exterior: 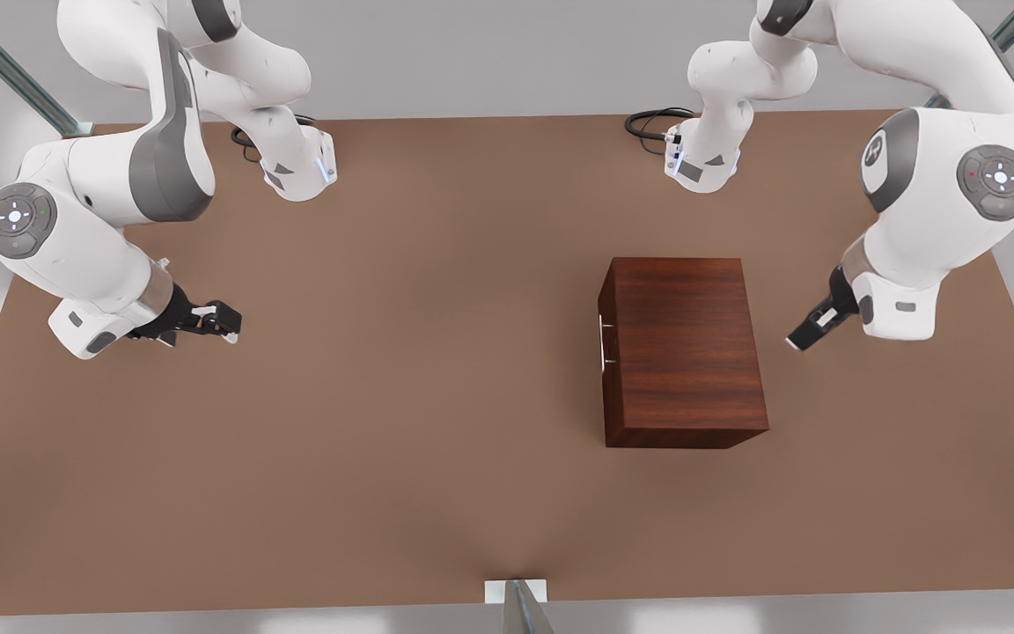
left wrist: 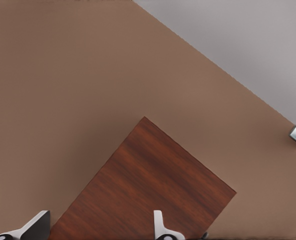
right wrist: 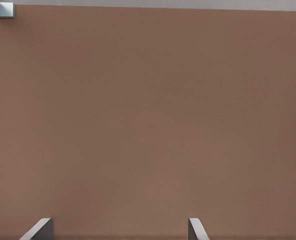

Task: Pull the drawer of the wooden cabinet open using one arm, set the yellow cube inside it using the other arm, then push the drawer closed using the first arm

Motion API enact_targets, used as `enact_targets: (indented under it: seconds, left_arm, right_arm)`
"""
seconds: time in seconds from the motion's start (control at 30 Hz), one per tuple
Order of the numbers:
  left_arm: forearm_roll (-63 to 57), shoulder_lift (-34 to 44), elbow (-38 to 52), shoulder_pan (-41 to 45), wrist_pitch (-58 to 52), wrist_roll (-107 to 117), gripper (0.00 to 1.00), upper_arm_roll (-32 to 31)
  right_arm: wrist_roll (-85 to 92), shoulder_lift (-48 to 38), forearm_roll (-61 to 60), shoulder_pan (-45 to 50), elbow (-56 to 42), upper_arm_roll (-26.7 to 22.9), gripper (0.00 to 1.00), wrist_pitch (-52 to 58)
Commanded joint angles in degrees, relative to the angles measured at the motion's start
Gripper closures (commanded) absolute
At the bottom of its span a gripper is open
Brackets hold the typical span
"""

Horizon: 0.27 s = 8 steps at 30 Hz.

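Note:
The wooden cabinet [exterior: 683, 348] stands right of centre on the table, dark reddish-brown with a flat top. Its drawer front faces the front view's left, carries a thin silver handle [exterior: 603, 343] and sits flush with the box. My left gripper [exterior: 802, 339] hangs open beside the cabinet's far side, on the front view's right. In the left wrist view its fingers [left wrist: 35, 225] frame the cabinet top [left wrist: 148, 190]. My right gripper [exterior: 221, 321] waits open above bare table at the front view's left, with nothing between its fingers [right wrist: 193, 227]. The yellow cube is out of view.
The brown table [exterior: 401, 396] spreads wide around the cabinet. Both arm bases [exterior: 300, 167] stand at the back edge with black cables [exterior: 652, 119]. A metal bracket [exterior: 516, 599] sits at the middle of the front edge.

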<state>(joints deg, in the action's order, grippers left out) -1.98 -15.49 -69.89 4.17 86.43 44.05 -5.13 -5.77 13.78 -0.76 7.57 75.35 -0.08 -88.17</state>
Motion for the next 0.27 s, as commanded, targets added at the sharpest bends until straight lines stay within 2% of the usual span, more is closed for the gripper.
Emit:
enact_targets:
  seconds: [0.0,0.23]
  left_arm:
    - [-0.1,-0.2,0.3,0.0,-1.3,-46.6,0.0,0.0]
    - [0.0,-0.1,0.2,0.2,-2.1,-46.5,0.0,0.0]
  right_arm:
    - [0.6,-0.1,0.0,0.0,0.0,0.0,0.0,-0.1]
    - [0.5,0.3,0.0,0.0,0.0,0.1,0.0,-0.2]
